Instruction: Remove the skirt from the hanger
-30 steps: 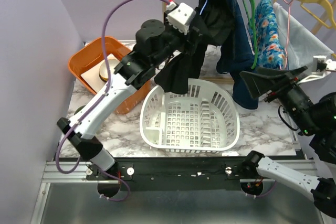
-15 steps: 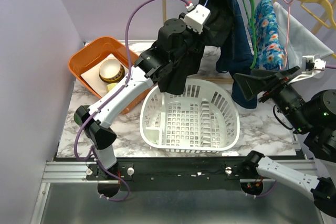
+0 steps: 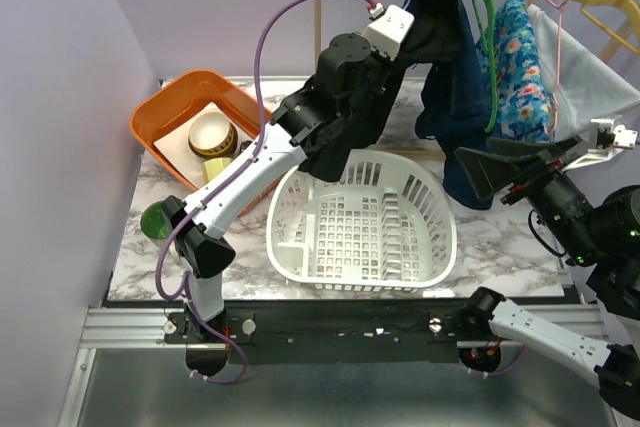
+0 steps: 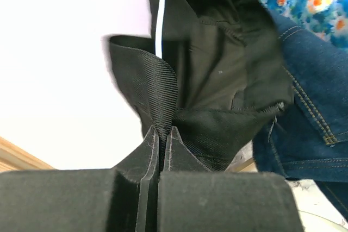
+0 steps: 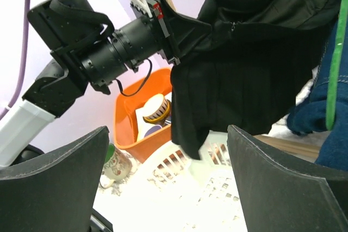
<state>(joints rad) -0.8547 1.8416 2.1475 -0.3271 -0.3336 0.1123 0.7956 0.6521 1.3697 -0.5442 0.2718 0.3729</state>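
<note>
Left tool (image 4: 161,130): I read the jaws as pressed together on a fold of the black skirt (image 4: 217,80), with only the pinched cloth between them. The skirt rises straight ahead of and above this tool. The blue hanger (image 4: 160,20) wire runs up just beyond the pinch, against the cloth. In the top view the rest of the skirt drops below the tool, its lower edge over the far rim of the white basket (image 3: 283,209). I cannot tell whether it touches the rim. A denim garment (image 4: 310,118) hangs just right of the tool, against the skirt.

Right tool (image 5: 167,150): jaws spread wide, nothing between them, touching nothing. The skirt hangs ahead of it and higher. The left arm's wrist sits ahead and to its left. An orange bin (image 5: 128,129) is ahead, left and lower, on the marble surface (image 3: 500,237).
</note>
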